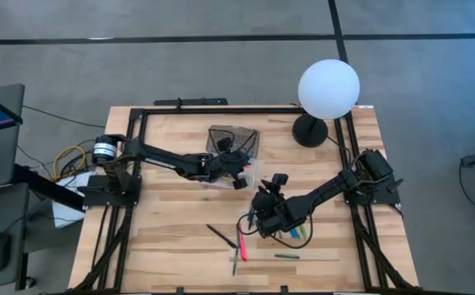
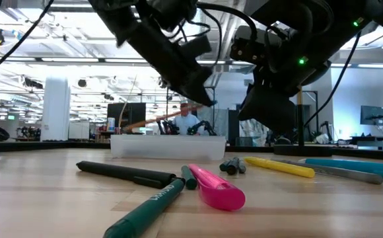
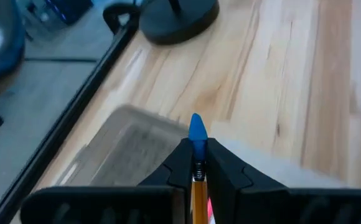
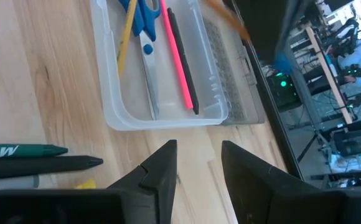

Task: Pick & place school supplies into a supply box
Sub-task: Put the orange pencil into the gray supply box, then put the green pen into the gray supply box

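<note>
The clear supply box (image 4: 162, 118) stands open at the table's middle far part, its grey dotted lid (image 4: 227, 68) laid back. Inside lie blue-handled scissors (image 4: 144, 18), a yellow pencil, a pink pen (image 4: 177, 56) and a black pen. My left gripper (image 3: 197, 149) hovers over the box (image 1: 231, 168), shut on an orange pencil with a blue cap (image 3: 197, 129). My right gripper (image 4: 199, 149) stands open and holds nothing, just near of the box (image 1: 260, 220). More supplies lie flat on the table: black (image 2: 125, 173), green (image 2: 152, 201), pink (image 2: 214, 186) and yellow (image 2: 280, 166) markers. My left gripper pinches the orange pencil (image 3: 198, 186) between its two fingers, just behind the blue cap. The pencil lies across the fingers, and the cap sticks out past their tips. It is lifted clear, above the box lid (image 3: 124, 149).
A lamp with a white globe (image 1: 328, 88) and a black base (image 1: 309, 129) stands at the far right. Black frame rails (image 1: 221, 109) run along the table's edges. Bare wood lies to the near left (image 1: 156, 246). People and desks show in the room beyond.
</note>
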